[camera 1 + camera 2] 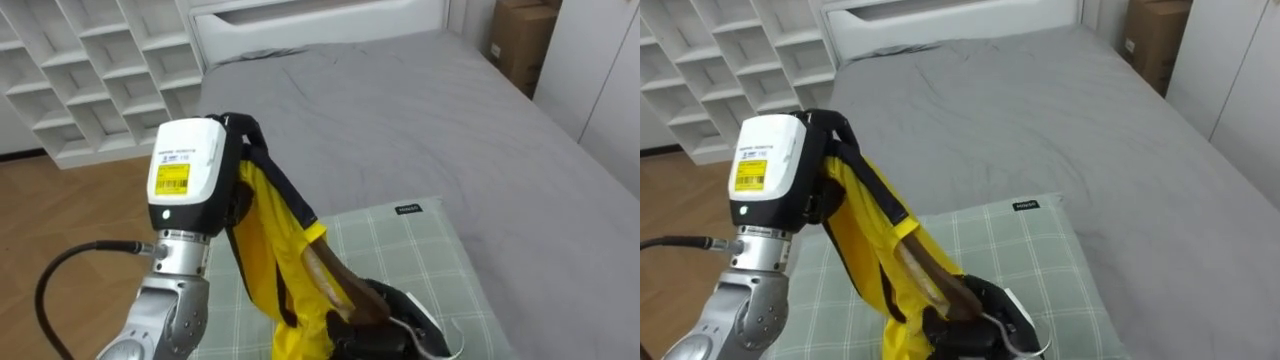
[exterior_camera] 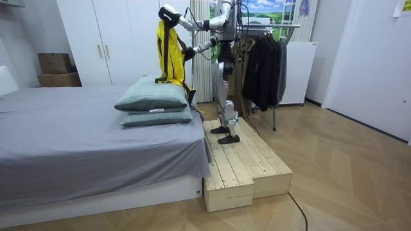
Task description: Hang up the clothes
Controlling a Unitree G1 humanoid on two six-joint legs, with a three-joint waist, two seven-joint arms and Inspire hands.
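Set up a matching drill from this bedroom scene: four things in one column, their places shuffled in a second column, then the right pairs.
Things
1. yellow garment
2. wooden hanger
3. checked pillow
4. dark clothes

Places
A. on the clothes rack behind the robot
B. on top of a second pillow on the bed
C. hanging from the raised left hand
D. partly under the yellow cloth, with the right hand closing on it

Pairs: 1-C, 2-D, 3-B, 4-A

Left hand (image 1: 200, 165) raised high, clutching the yellow garment (image 1: 268, 250); right hand (image 1: 385, 318), lower, is closing on a wooden hanger (image 1: 325, 272) inside it.
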